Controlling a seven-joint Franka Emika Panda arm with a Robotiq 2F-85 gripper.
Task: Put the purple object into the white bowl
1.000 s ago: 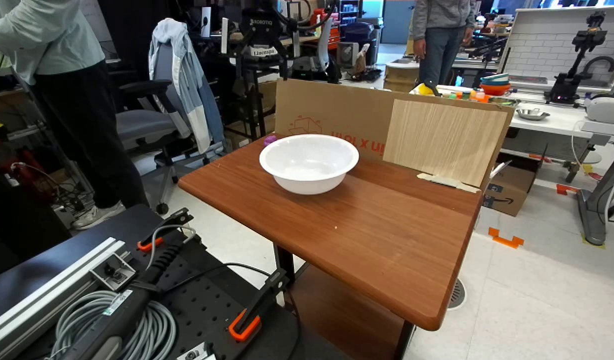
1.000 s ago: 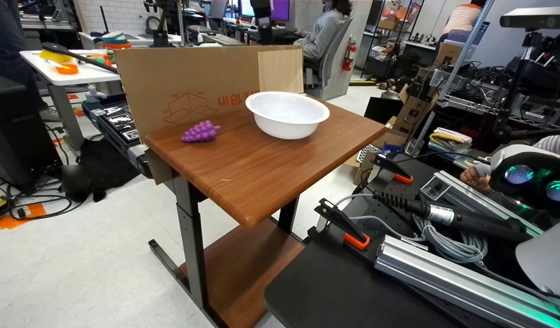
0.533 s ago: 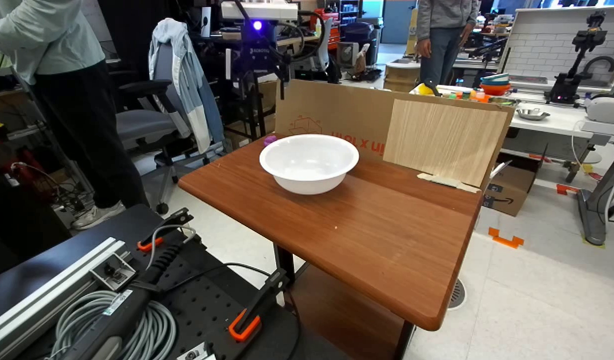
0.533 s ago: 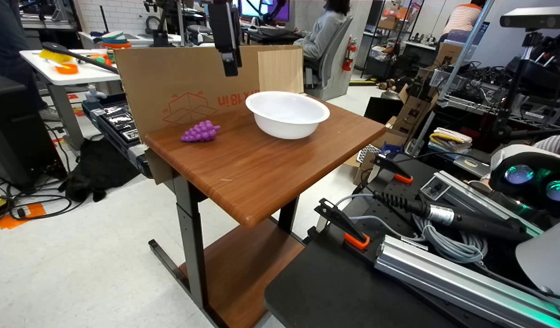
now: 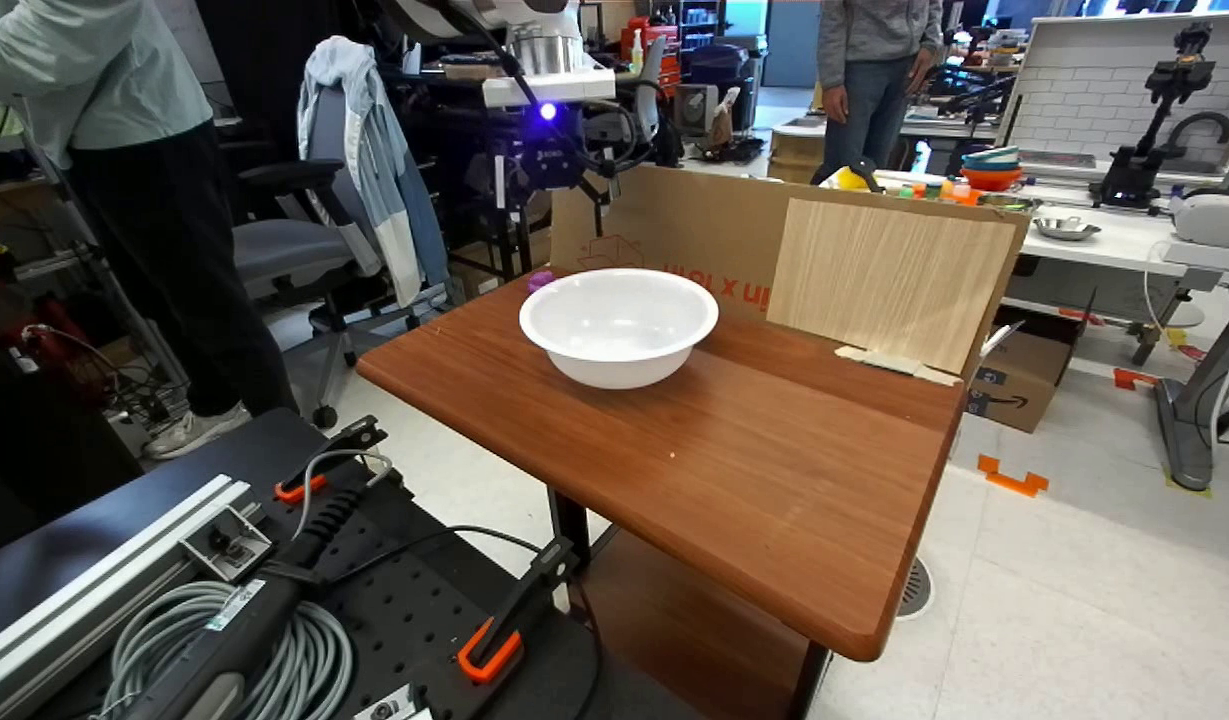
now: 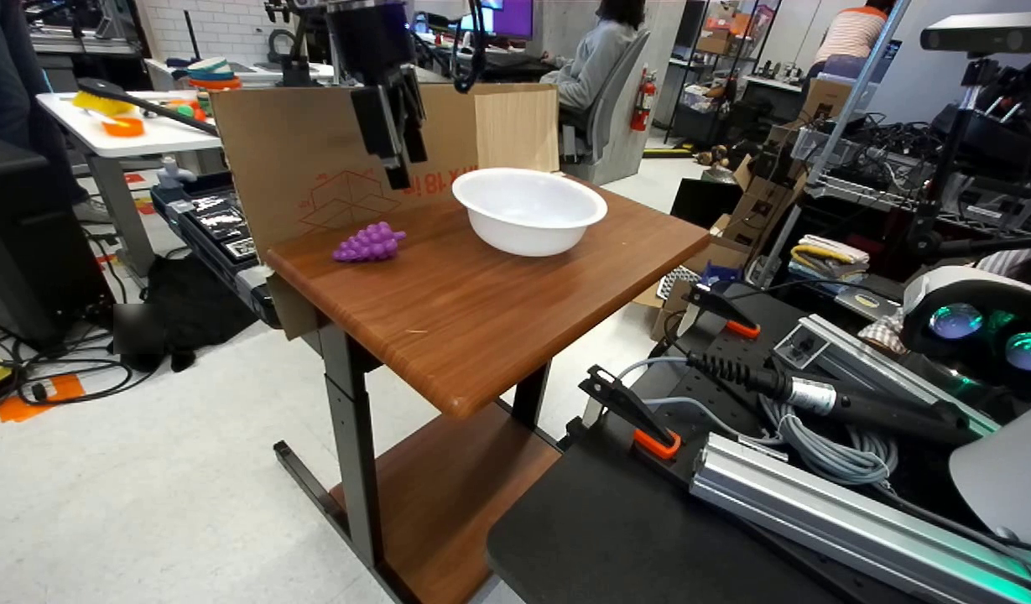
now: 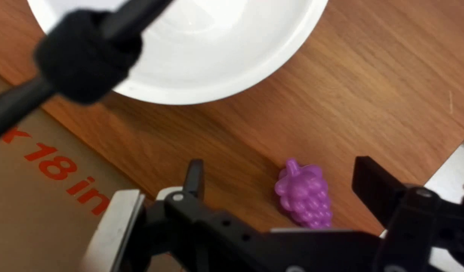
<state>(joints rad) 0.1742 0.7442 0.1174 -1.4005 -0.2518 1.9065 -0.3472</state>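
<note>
Grapes (image 6: 369,243) outside the bowl (image 6: 532,238), gripper (image 7: 279,163) spread wide

The bowl stands upright on the table (image 6: 481,310). Apart from it, on the same table, the grapes lie on their side, stem turned toward the bowl. In an exterior view only a small purple patch of the grapes (image 5: 540,281) shows, at the bowl's rim. The gripper hangs higher than the bowl, on the grapes' side of it, pointing down. In the wrist view its jaws stand wide apart; the grapes, lower end hidden, appear in the gap, and the bowl beyond. There a blurred black cable (image 7: 141,15) crosses in front of the bowl. In both exterior views cardboard (image 6: 339,134) with red print stands behind the bowl; a pale panel (image 5: 889,285) is set against it, right of the bowl in an exterior view.
</note>
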